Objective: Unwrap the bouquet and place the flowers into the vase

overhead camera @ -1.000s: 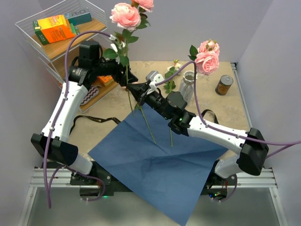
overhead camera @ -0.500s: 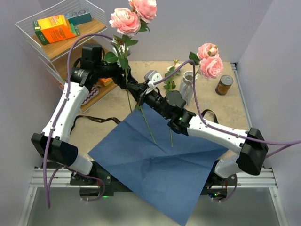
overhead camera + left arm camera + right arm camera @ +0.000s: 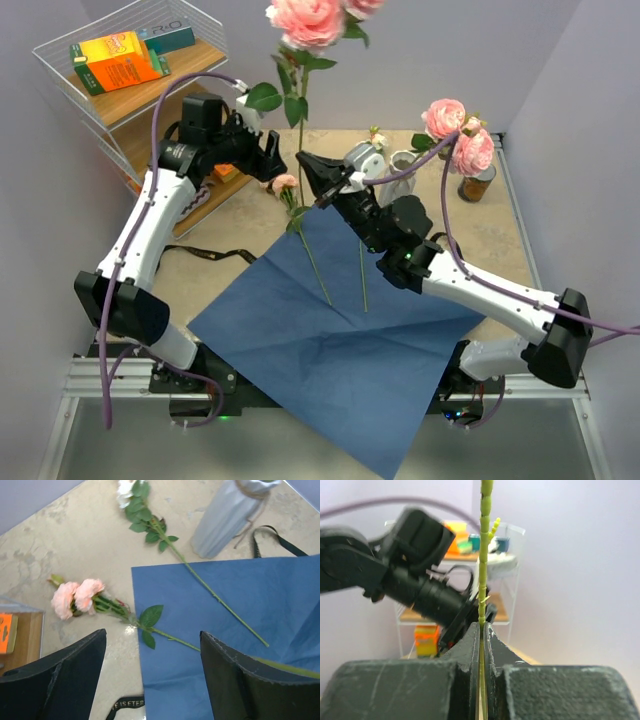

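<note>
My right gripper point(image 3: 312, 172) is shut on the thin green stem point(image 3: 483, 555) of a tall pink rose point(image 3: 308, 20), holding it upright above the table's back middle. To its left, my left gripper point(image 3: 266, 155) hangs open and empty, apart from that stem. In the left wrist view its gripper point(image 3: 152, 680) hovers over the spread blue paper point(image 3: 225, 630). A small pink flower point(image 3: 77, 597) and a white one point(image 3: 132, 495) lie with stems on the paper. The whitish vase point(image 3: 225, 515) stands behind my right arm, with pink roses point(image 3: 447, 116) above it.
A wire shelf rack point(image 3: 60, 60) with orange boxes stands at the back left. A brown jar point(image 3: 478, 186) sits at the back right. The black ribbon point(image 3: 200, 252) trails on the table left of the blue paper point(image 3: 340, 340), which overhangs the near edge.
My right gripper has carried the tall rose up and to the right, away from the left gripper. The right arm shifted right; the left gripper stayed open.
</note>
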`<state>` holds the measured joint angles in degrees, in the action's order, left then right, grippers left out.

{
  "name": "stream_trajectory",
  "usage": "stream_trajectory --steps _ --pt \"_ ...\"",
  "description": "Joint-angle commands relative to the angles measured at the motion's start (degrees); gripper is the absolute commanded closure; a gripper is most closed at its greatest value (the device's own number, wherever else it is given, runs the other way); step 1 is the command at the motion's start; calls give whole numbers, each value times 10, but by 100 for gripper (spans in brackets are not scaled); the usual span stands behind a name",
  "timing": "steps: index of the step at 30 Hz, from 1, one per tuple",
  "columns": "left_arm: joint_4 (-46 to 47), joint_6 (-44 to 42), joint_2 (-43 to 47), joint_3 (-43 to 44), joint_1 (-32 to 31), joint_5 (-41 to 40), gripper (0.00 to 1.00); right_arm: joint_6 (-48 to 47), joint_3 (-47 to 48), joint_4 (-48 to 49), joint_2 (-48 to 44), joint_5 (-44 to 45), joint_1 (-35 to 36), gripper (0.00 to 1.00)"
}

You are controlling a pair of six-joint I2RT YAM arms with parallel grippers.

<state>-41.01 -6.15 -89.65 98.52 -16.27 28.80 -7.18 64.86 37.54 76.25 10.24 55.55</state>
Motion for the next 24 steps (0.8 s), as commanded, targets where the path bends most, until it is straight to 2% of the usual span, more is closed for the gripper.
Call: stream_trajectory --steps 1,6,9,12,15,19,24 --pt "29 47 -9 11 32 -43 20 -86 12 44 -28 41 -1 100" --pt "49 58 -6 3 82 -57 18 -165 32 46 -23 84 -16 100" --pt "48 56 -8 4 111 -31 17 -219 54 39 -6 115 -32 100" --pt "41 42 -7 -9 118 -3 16 -262 68 53 16 152 -47 100" --pt "45 25 4 -33 118 21 16 -308 64 113 36 202 -60 100" --pt "40 10 13 -47 118 38 16 -301 63 133 47 224 -85 100" --pt "36 -2 18 -52 119 48 16 -354 59 201 67 274 -91 100"
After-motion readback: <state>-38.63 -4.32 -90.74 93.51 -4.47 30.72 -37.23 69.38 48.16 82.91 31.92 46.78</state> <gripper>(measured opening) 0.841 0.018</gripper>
